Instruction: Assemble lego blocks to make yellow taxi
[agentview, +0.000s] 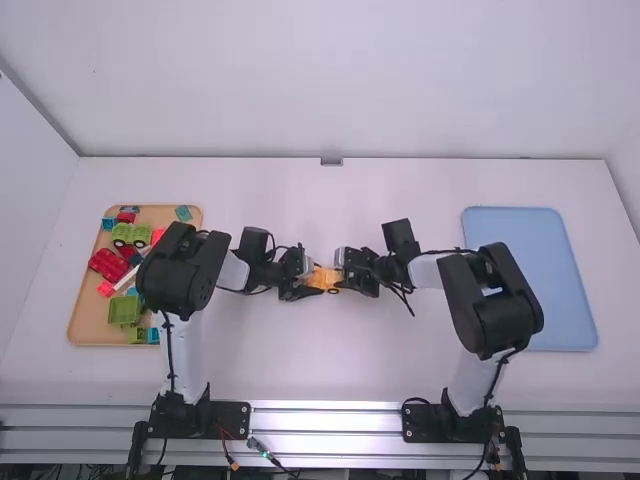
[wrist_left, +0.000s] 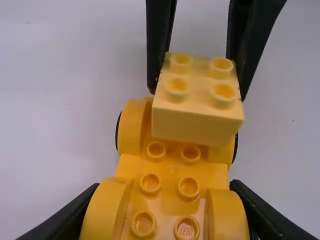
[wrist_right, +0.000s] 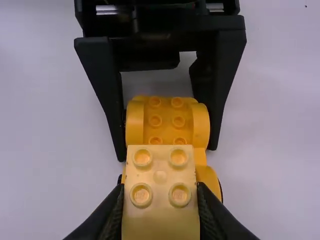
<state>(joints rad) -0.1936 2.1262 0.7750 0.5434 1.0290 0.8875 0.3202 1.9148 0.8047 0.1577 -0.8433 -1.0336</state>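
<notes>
Both grippers meet near the table's middle, the left gripper (agentview: 300, 275) and the right gripper (agentview: 352, 270) facing each other across the orange-yellow car base (agentview: 325, 279). In the left wrist view my left gripper (wrist_left: 165, 212) is shut on one wheel end of the car base (wrist_left: 170, 175). My right gripper (wrist_left: 200, 75) grips a paler yellow block (wrist_left: 197, 122) over the base's other end. From the right wrist view, the right gripper (wrist_right: 160, 200) holds that block (wrist_right: 160, 220) by its sides; four-stud top faces up. Whether block and base touch I cannot tell.
At the left, a wooden tray (agentview: 88, 325) holds loose bricks and pieces in red, green and blue, partly under the left arm. A blue tray (agentview: 530, 270) lies at the right, beside the right arm.
</notes>
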